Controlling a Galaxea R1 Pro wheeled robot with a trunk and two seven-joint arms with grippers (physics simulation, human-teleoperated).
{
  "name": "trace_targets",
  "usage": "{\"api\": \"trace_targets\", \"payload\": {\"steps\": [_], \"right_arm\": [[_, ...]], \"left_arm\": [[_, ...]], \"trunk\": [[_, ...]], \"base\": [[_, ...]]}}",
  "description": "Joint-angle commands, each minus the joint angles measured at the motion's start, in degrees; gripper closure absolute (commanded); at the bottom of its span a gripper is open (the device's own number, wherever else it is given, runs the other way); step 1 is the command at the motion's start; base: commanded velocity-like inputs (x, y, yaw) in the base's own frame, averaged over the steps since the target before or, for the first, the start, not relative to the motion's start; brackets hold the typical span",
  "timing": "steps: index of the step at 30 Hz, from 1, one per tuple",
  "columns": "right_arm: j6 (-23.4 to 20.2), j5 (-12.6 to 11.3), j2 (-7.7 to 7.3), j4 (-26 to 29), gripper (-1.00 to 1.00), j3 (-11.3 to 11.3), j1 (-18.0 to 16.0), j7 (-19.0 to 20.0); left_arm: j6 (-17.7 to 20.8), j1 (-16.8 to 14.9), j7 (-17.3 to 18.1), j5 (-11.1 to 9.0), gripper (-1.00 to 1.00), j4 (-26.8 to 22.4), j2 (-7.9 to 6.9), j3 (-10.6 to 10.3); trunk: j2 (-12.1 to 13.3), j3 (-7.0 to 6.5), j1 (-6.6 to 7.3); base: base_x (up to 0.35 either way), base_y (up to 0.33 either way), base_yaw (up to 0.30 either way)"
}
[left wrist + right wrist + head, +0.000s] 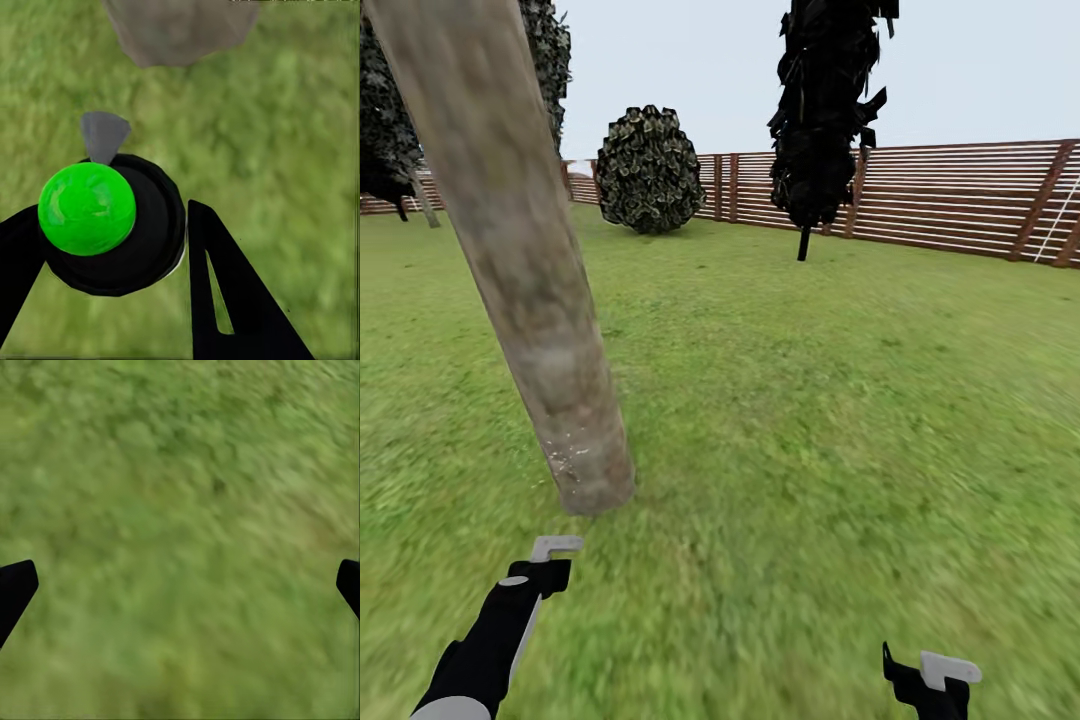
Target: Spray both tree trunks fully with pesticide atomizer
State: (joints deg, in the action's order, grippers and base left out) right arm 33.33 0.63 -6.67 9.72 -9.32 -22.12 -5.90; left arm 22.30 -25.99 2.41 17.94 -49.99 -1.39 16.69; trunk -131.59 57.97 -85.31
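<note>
In the left wrist view my left gripper (112, 274) is shut on the pesticide atomizer (112, 225), a black body with a bright green round top. Its grey nozzle (103, 135) points at the base of a tree trunk (180, 30). In the head view that thick grey-tan tree trunk (520, 260) slants up from the grass just ahead of the left gripper (550, 568). Fine pale specks (565, 458) dot the trunk near its foot. A second tree trunk (426, 205) stands far off at the left. My right gripper (932, 682) (180, 585) hangs open over bare grass.
The floor is green lawn (810, 420). A brown slat fence (960, 200) closes the far side. A round leafy bush (648, 170) and a dark ragged tree on a thin stem (822, 120) stand near the fence.
</note>
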Motion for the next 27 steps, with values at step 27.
{"api": "trace_targets", "payload": {"steps": [27], "right_arm": [[0.15,0.14,0.08,-0.05,-1.0,-0.08,-0.03,-0.07]], "left_arm": [[0.55,-0.03,-0.91,0.51,1.0,-0.1,-0.03,0.19]], "trunk": [[-0.02,0.05,0.0]], "base": [[0.178,-0.236,0.103]]}}
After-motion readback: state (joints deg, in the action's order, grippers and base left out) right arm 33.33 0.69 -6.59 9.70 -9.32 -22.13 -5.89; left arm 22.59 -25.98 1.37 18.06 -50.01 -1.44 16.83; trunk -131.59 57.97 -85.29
